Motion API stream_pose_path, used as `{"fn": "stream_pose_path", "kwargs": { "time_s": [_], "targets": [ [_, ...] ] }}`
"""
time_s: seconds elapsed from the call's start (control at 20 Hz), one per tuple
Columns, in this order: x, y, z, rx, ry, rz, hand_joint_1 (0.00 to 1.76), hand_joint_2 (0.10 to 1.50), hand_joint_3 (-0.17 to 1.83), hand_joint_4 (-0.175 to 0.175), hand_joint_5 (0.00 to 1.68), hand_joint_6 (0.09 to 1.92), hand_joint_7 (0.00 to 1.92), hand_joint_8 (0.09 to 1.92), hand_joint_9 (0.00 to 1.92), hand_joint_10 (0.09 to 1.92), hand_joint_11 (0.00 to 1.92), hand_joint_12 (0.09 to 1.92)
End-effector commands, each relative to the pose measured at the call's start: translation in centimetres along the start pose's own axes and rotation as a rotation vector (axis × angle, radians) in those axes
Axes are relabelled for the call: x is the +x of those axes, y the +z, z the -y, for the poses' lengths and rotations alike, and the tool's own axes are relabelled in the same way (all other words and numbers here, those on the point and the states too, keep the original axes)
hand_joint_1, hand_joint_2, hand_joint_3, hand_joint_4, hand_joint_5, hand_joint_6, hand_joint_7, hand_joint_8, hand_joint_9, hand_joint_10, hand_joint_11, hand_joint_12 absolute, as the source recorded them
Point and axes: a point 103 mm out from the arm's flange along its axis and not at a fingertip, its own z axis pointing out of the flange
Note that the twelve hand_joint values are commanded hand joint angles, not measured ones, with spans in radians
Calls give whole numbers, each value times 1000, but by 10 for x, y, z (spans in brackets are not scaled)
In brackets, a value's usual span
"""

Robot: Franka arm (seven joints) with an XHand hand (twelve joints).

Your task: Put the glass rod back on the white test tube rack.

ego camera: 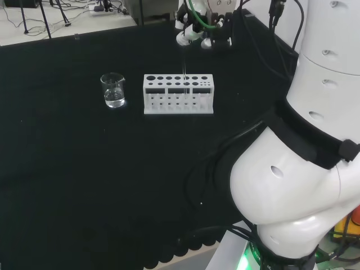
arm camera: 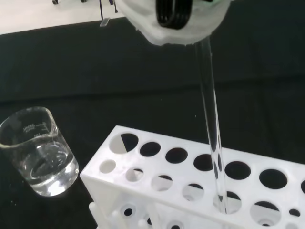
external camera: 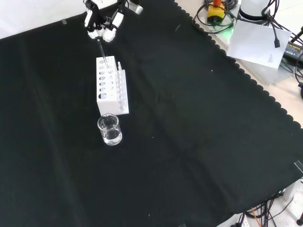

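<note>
The hand [ego camera: 198, 29] hovers above the white test tube rack [ego camera: 169, 104] and pinches the upper end of a clear glass rod [ego camera: 183, 67], which hangs nearly upright. In the wrist view the glass rod [arm camera: 212, 129] runs down from a white fingertip [arm camera: 176, 21], and its lower end sits inside a hole in the top of the rack [arm camera: 119, 164]. From the front, the hand [external camera: 102, 21] is at the rack's [external camera: 113, 106] far end, with the rod [external camera: 101, 51] dropping into it.
A small glass beaker [ego camera: 113, 90] with a little clear liquid stands left of the rack in the head view, just nearer than it in the front view [external camera: 109, 129]. The arm's white links [ego camera: 304, 157] fill the head view's right. Paper and cables [external camera: 258, 42] lie beyond the cloth's scalloped edge.
</note>
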Motion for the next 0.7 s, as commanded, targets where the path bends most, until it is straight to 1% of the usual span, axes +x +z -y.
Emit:
{"fn": "stream_pose_path", "kwargs": {
  "time_s": [0.05, 0.3, 0.45, 0.55, 0.7],
  "targets": [
    [-2, -7, 5, -21, 7, 11, 1345, 879, -175, -175, 820, 905, 1457, 87, 1919, 789, 1631, 773],
    [-9, -17, 11, -29, 21, 22, 1351, 877, -175, -175, 813, 912, 1454, 87, 1920, 826, 1643, 782],
    [-11, -23, 15, -38, 19, 31, 1352, 876, -175, -175, 813, 912, 1453, 87, 1920, 832, 1646, 784],
    [-16, -29, 19, -54, 28, 39, 1352, 876, -175, -175, 815, 911, 1454, 87, 1920, 865, 1653, 789],
    [-20, -34, 21, -60, 38, 47, 1352, 876, -175, -175, 816, 909, 1454, 87, 1920, 899, 1661, 795]
  ]
}}
